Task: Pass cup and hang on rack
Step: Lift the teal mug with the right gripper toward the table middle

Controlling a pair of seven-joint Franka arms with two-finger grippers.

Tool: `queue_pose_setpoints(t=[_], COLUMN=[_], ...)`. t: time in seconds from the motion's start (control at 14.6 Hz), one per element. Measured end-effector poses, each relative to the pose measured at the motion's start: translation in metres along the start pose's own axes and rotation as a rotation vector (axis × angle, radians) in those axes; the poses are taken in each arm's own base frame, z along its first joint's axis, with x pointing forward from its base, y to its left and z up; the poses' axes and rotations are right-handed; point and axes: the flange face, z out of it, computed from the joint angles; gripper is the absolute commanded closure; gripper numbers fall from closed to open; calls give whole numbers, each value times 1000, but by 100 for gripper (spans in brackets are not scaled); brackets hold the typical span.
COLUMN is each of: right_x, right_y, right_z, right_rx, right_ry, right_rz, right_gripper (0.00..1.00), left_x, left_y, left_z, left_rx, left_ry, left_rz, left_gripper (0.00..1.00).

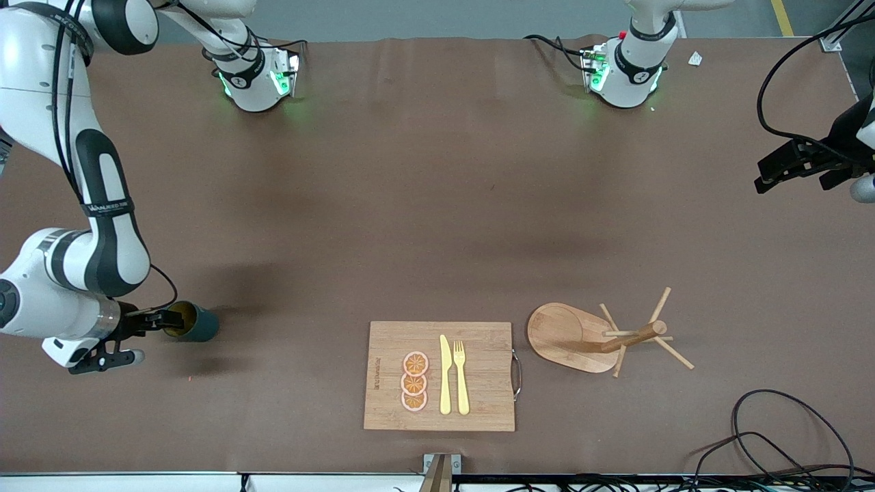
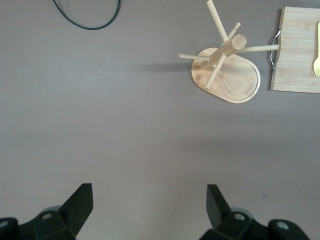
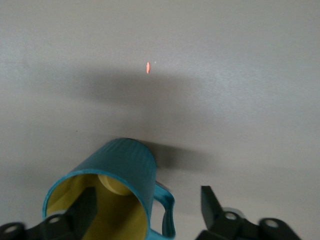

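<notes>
The cup (image 1: 195, 324), dark teal with a yellowish inside, stands on the table at the right arm's end. My right gripper (image 1: 160, 326) is at its rim and open. In the right wrist view one finger (image 3: 86, 205) is inside the cup (image 3: 127, 160), and the other finger (image 3: 210, 202) is outside, clear of the handle (image 3: 167, 210). The rack (image 1: 632, 337) stands on its oval base beside the cutting board, toward the left arm's end; it also shows in the left wrist view (image 2: 227, 65). My left gripper (image 1: 769, 174) waits open and empty above the table's left-arm end (image 2: 149, 192).
A bamboo cutting board (image 1: 389, 345) lies near the front edge with three orange slices (image 1: 414, 381), a yellow knife (image 1: 445, 376) and a yellow fork (image 1: 461, 376). A black cable (image 1: 786, 437) loops near the front corner at the left arm's end.
</notes>
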Motion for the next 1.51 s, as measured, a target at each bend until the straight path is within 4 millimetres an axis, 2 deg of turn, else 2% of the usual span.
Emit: queue_pose_setpoints(t=[0.21, 0.27, 0.69, 0.82, 0.96, 1.24, 1.37, 1.51], right_x=[0, 1, 7, 7, 7, 3, 1, 1], right_y=[-1, -2, -21, -35, -56, -117, -158, -207], right_z=[6, 6, 3, -4, -20, -77, -101, -112], right_rx=[1, 1, 2, 12, 23, 30, 34, 40], right_ry=[-4, -4, -5, -36, -71, -106, -111, -105], right_rz=[-3, -4, -33, -52, -80, -159, -203, -187], right_gripper=[95, 100, 100, 100, 100, 100, 100, 100], left_x=[0, 0, 0, 0, 0, -1, 0, 0], left_y=[0, 0, 0, 1, 3, 6, 5, 5], left_z=[0, 0, 0, 0, 0, -1, -1, -1], left_rx=[0, 0, 0, -1, -2, -2, -2, -2], left_ry=[0, 0, -1, 0, 1, 2, 2, 3], left_rz=[0, 0, 0, 1, 5, 11, 8, 5], left_gripper=[0, 0, 0, 0, 0, 0, 0, 0])
